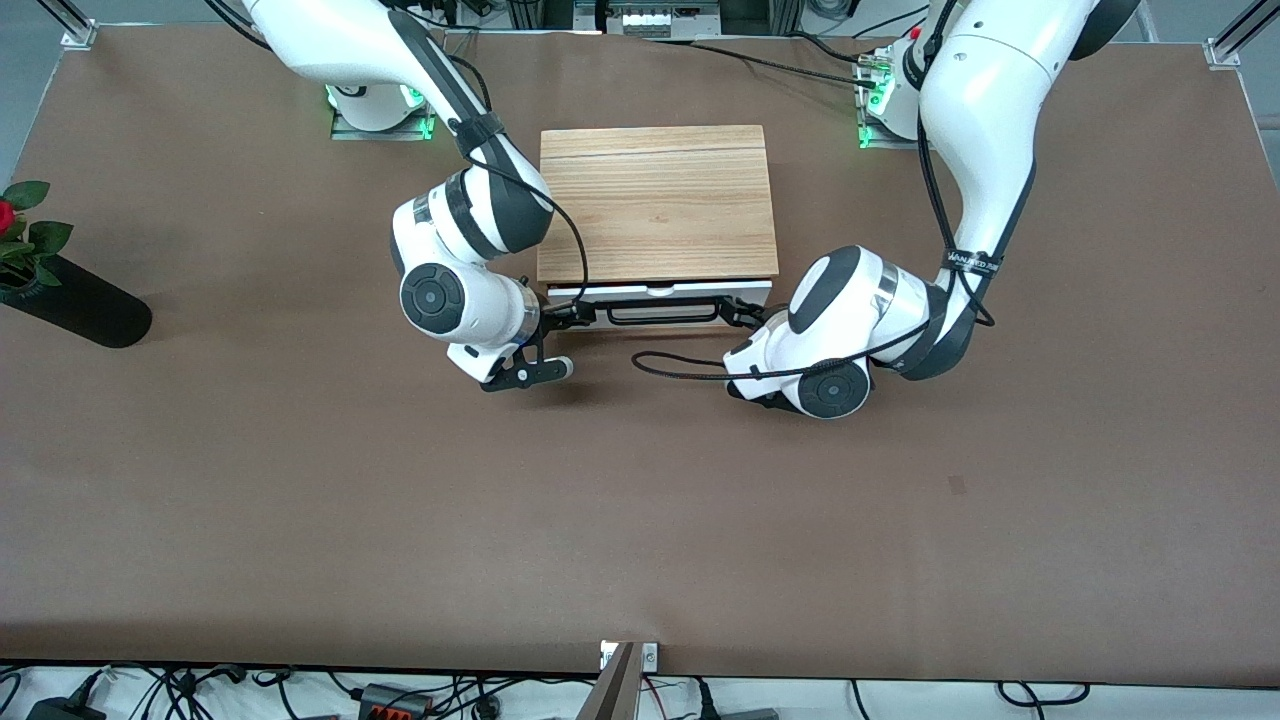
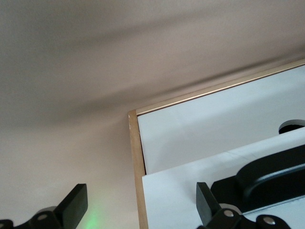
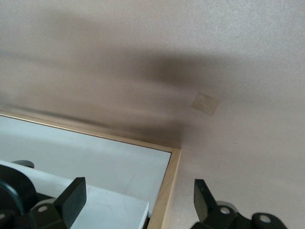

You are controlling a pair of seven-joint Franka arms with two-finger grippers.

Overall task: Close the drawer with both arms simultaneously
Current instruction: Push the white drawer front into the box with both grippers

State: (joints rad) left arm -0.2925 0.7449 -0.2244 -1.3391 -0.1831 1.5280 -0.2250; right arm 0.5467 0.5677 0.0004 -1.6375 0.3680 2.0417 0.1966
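The drawer (image 1: 660,293) juts slightly from the wooden cabinet (image 1: 657,203); the left gripper (image 1: 742,312) and right gripper (image 1: 568,316), fingers apart, seemingly meet its handle (image 1: 660,314) ends; push evenly so it slides straight.

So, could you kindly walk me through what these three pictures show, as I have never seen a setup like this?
Two white robot arms work at a brown table. The big picture looks down from a camera facing them; the two small ones come from cameras on each arm's wrist. A low wooden cabinet stands between the arms, its white drawer pulled out slightly. The left tool and the right tool sit at either end of the drawer's black handle, fingers open, holding nothing. Each wrist picture shows a corner of the cabinet. A dark vase with a rose stands toward the right arm's end.
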